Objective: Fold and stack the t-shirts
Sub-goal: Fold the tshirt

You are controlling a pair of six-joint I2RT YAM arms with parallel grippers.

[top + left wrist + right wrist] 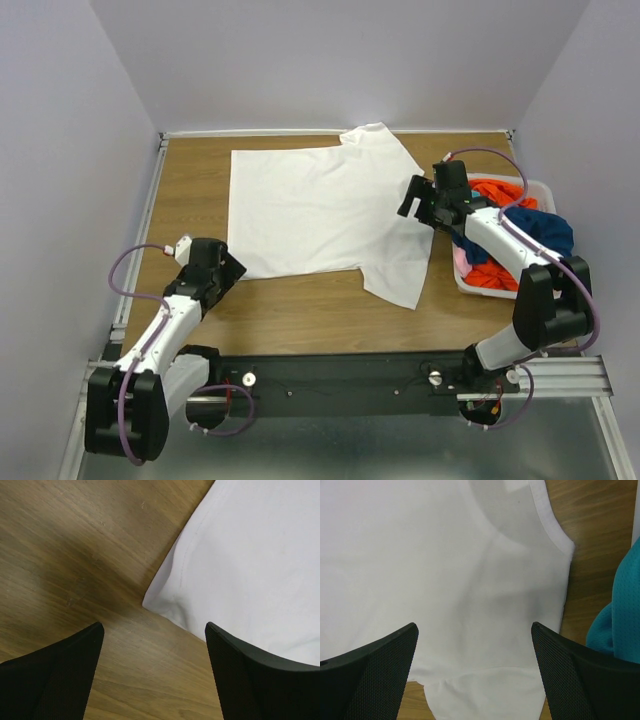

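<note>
Top external shows the plain white cloth t-shirt (320, 210) spread flat on the brown wooden table (190, 180), my left pincer (154, 625) and right pincer (474, 625) gaping over its edges, so I judge the first folding grasp comes next.

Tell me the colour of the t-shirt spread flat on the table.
The t-shirt is plain white; the top external view shows it best.

Top external: fixed high at the near side, looked down over the whole counter (300, 300). Left wrist: close, downward, on a near corner of the white t-shirt (260, 555). Right wrist: close above its right-hand edge. All three shared that shirt.
</note>
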